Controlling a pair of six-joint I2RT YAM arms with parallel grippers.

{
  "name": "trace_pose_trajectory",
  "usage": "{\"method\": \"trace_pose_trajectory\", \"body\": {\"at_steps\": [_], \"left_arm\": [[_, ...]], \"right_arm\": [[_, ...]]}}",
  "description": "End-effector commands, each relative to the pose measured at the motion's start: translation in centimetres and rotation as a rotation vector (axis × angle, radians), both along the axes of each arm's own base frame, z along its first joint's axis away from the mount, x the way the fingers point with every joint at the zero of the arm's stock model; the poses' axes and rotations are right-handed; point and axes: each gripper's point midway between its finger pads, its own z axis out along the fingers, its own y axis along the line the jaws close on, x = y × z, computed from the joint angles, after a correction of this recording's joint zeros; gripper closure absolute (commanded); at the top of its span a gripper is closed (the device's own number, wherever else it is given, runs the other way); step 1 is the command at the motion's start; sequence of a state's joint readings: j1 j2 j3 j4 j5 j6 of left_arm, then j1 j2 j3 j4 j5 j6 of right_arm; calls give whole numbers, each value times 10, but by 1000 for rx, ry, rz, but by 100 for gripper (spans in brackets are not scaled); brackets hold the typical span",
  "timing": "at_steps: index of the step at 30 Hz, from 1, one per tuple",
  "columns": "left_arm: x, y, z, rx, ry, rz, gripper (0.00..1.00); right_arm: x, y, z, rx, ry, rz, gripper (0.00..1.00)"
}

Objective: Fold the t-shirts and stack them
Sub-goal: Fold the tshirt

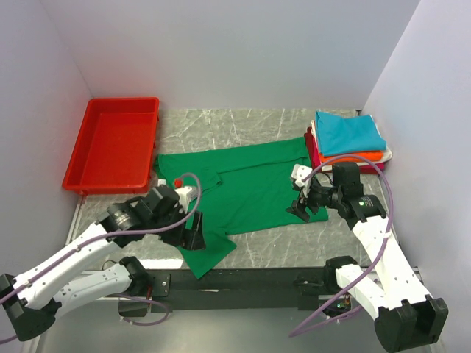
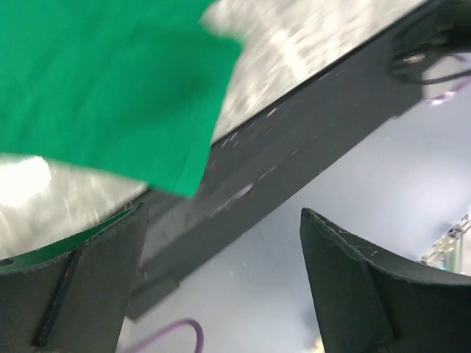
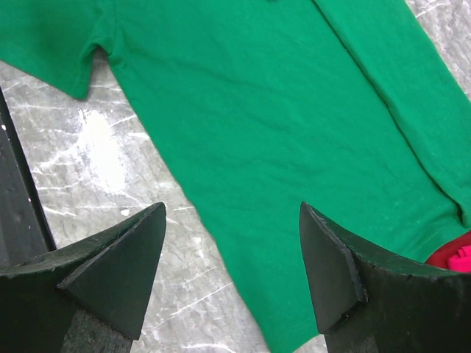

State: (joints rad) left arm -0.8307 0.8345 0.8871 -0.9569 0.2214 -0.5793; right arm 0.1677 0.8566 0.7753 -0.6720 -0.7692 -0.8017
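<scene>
A bright green t-shirt [image 1: 243, 187] lies spread flat across the middle of the table, one sleeve reaching the near edge. My left gripper [image 1: 193, 234] hovers over that near sleeve [image 2: 110, 81], open with nothing between its fingers [image 2: 88, 279]. My right gripper [image 1: 303, 211] hangs open over the shirt's right-hand hem [image 3: 294, 110], one finger above marble, the other above cloth. At the back right is a stack of folded t-shirts: teal [image 1: 349, 132] on top, then orange [image 1: 362, 157], white and red [image 1: 315, 153].
A red plastic tray [image 1: 114, 143] stands at the back left. The black front rail [image 2: 309, 125] runs along the table's near edge below the left gripper. Grey walls close in both sides and the back. A red patch [image 3: 452, 257] shows at the right wrist view's corner.
</scene>
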Motion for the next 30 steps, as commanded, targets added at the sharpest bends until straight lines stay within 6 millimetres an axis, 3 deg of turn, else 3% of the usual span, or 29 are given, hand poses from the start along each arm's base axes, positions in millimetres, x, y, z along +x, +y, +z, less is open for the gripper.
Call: {"method": "trace_pose_trajectory", "body": {"at_steps": [1, 2, 14, 30], "left_arm": [[-11, 10, -27, 53, 138, 144, 12], [-15, 14, -38, 84, 172, 160, 12], [-29, 17, -75, 116, 268, 234, 18], [-36, 8, -89, 150, 279, 203, 18]], "right_arm": [[3, -1, -2, -3, -7, -2, 21], [3, -1, -4, -5, -1, -2, 21], [3, -3, -10, -22, 17, -4, 21], [1, -4, -13, -31, 24, 1, 21]]}}
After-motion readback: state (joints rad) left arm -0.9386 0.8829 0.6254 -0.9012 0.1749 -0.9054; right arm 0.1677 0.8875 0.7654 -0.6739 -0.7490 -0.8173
